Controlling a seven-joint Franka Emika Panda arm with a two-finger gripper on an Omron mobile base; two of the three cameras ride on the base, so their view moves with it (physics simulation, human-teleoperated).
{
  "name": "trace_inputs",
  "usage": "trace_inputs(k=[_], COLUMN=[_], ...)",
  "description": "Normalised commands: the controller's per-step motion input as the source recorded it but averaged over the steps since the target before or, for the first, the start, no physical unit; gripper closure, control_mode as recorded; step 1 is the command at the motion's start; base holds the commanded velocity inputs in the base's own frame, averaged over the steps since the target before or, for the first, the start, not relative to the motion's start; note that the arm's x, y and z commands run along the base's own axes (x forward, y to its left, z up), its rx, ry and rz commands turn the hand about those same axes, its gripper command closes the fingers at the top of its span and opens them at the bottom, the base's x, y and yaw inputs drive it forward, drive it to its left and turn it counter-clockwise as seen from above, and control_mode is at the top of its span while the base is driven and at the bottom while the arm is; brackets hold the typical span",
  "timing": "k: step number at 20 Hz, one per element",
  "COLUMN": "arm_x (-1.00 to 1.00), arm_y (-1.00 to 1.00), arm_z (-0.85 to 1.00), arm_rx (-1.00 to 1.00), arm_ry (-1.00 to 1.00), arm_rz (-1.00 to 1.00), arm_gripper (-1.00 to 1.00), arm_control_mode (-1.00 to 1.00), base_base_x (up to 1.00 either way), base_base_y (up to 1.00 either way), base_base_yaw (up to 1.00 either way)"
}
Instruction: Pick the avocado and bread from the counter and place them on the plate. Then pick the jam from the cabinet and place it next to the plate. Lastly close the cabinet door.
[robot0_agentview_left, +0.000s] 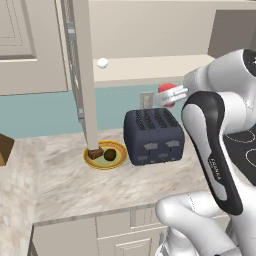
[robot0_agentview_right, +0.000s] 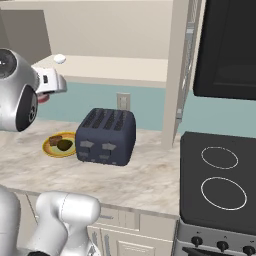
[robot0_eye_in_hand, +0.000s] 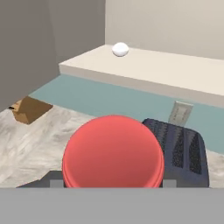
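The end effector pinched the jam by its sides, carried above the toaster. The jar looked rigid, light and smooth, likely slippery, so a firm mid-body grip below the lid suited it.

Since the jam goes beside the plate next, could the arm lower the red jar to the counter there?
Probably yes: the hand holds the red jar above the dark toaster; bare marble counter lies before the yellow-rimmed plate.
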Motion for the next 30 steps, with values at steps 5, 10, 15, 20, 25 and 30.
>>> trace_inputs(k=[5,10,15,20,25,30], arm_x=[-0.38,-0.27,-0.20,-0.11,0.00,0.07], arm_y=[0.35,0.40,0.45,0.35,0.32,0.32], arm_z=[-0.36,-0.50,-0.50,-0.40,-0.45,-0.46], arm_rx=[0.00,-0.06,-0.09,-0.10,-0.05,-0.02], arm_ry=[0.02,0.03,0.04,0.07,0.05,0.04], arm_rz=[0.14,0.14,0.14,0.16,0.15,0.13], arm_gripper=[1.00,1.00,1.00,1.00,1.00,1.00], arm_control_mode=[-1.00,-1.00,-1.00,-1.00,-1.00,-1.00], base_base_x=[0.00,0.00,0.00,0.00,0.00,0.00], base_base_y=[0.00,0.00,0.00,0.00,0.00,0.00], base_base_yaw=[0.00,0.00,0.00,0.00,0.00,0.00])
